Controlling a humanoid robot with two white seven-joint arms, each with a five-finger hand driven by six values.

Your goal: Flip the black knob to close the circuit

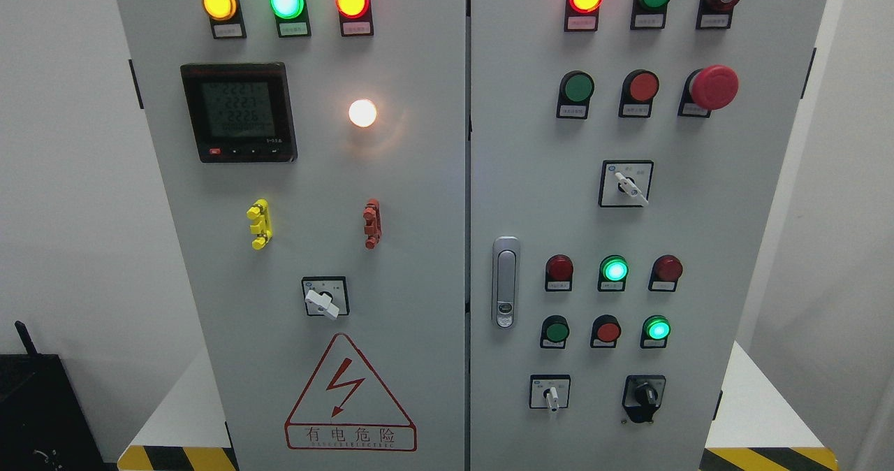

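Fingers unseen; black knob (644, 394) seemingly upright, low on right door (531, 198)

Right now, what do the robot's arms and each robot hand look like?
Neither arm nor robot hand shows in the head view, so their look cannot be told. The grey cabinet with its lamps, buttons and the black knob is visible.

Two cabinet doors: left door (419, 261), right door (761, 261). Four lamps on the left door, lit yellow (219, 3), green (287, 1), red (352, 0), white (362, 113). One digital meter (239, 112). Two clips, yellow (259, 223) and red (372, 223). Three white-handled selector switches (323, 301) (629, 186) (552, 395). One black knob (644, 395). One red mushroom button (714, 87). One door latch (505, 281). One warning triangle (349, 394)
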